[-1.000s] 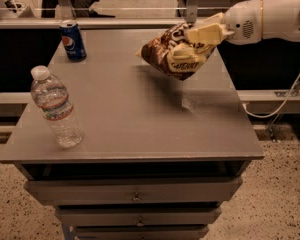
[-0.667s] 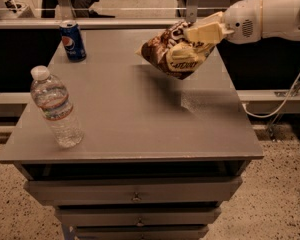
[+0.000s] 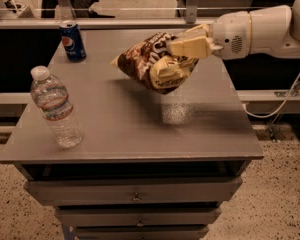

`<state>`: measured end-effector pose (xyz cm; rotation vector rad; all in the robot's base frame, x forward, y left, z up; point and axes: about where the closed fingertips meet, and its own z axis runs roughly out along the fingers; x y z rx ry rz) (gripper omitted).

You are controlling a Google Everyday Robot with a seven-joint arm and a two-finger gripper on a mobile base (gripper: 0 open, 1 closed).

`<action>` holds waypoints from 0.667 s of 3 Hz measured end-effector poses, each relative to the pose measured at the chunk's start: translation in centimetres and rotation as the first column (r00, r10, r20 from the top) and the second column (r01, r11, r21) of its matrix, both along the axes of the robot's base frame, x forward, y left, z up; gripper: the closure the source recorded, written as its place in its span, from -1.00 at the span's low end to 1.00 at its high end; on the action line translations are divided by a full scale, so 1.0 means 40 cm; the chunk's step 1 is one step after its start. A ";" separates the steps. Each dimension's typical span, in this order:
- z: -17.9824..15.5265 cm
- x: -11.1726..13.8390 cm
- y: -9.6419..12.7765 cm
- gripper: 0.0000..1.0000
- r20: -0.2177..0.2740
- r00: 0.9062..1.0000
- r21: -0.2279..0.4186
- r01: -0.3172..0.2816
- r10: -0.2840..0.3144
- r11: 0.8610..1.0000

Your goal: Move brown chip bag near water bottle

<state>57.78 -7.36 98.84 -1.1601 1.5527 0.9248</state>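
Since the earlier frame the gripper (image 3: pixel 171 59) has carried the brown chip bag (image 3: pixel 139 64) left, toward mid-table. Its fingers clamp the bag, which hangs above the grey table (image 3: pixel 200 134). The water bottle (image 3: pixel 57 109) stands upright near the left edge, well apart from the bag. A Pepsi can (image 3: pixel 72 40) sits far left.

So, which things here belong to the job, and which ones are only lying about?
Job: chip bag, held above the table by the gripper; water bottle, front left.
Just there: soda can, back left; drawers.
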 end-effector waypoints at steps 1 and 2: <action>-0.032 -0.084 0.097 1.00 -0.019 0.995 0.041 -0.100 0.101 0.994; -0.095 -0.120 0.157 1.00 -0.047 0.986 0.060 -0.158 0.161 0.986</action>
